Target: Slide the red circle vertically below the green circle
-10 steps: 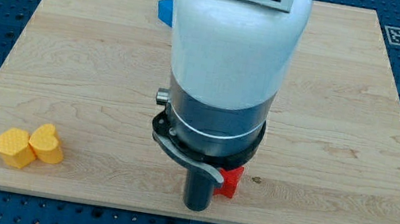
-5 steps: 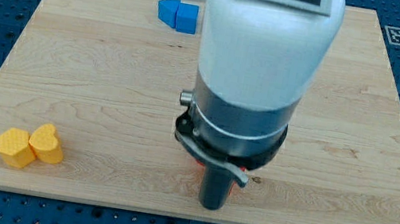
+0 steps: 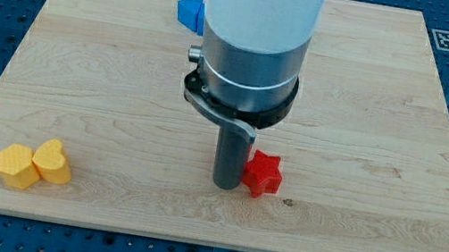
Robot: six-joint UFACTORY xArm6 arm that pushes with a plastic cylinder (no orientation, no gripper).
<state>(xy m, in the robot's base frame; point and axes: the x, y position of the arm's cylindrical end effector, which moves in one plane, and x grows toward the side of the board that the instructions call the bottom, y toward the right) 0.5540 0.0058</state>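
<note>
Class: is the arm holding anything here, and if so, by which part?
Nothing is held. My tip only stands against the red star-shaped block, at its side toward the view's left.

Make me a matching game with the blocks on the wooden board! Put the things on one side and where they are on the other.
Things:
1. red block
2. blue block
3. two yellow blocks
4. my tip

Places:
A. the view's bottom left corner
B. near the view's top, partly hidden behind the arm
C. just left of the red block
D. just right of the rod's lower end

Pairs: 1-D, 2-B, 3-A, 4-C
</note>
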